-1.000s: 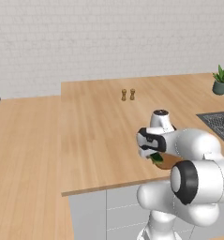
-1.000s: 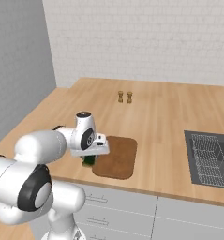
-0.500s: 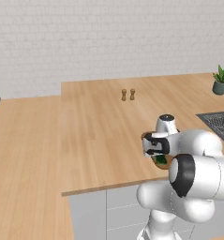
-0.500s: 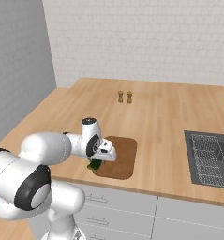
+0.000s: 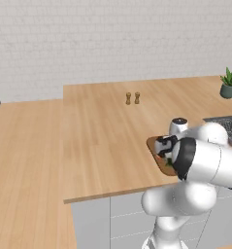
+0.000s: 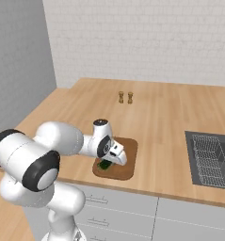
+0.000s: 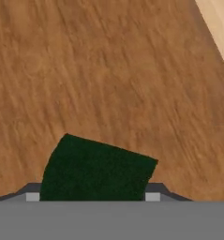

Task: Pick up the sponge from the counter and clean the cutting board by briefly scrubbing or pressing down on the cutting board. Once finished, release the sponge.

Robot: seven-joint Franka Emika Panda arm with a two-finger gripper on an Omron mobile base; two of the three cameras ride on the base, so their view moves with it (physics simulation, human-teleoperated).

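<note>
My gripper (image 6: pixel 106 162) is shut on the sponge (image 6: pixel 104 165), a small dark green block. It holds the sponge low over the front left part of the reddish-brown cutting board (image 6: pixel 126 152), on it or just above it. In the hand view the sponge (image 7: pixel 94 171) sits between the dark fingertips (image 7: pixel 156 189), with the cutting board (image 7: pixel 108 70) spread behind it and a strip of light counter (image 7: pixel 221 21) at the top right. In the left base view my arm hides most of the cutting board (image 5: pixel 154 145), and a bit of green sponge (image 5: pixel 169 162) shows under the gripper (image 5: pixel 165 154).
Two small brown shakers (image 6: pixel 125 97) stand farther back on the counter (image 6: pixel 170 108). A dark sink with a rack (image 6: pixel 210 157) lies to the right of the board. A potted plant (image 5: pixel 229 83) stands at the far right.
The arm has carried the sponge to the right from the bare counter onto the cutting board and has come lower. The gripper stays shut on it.
</note>
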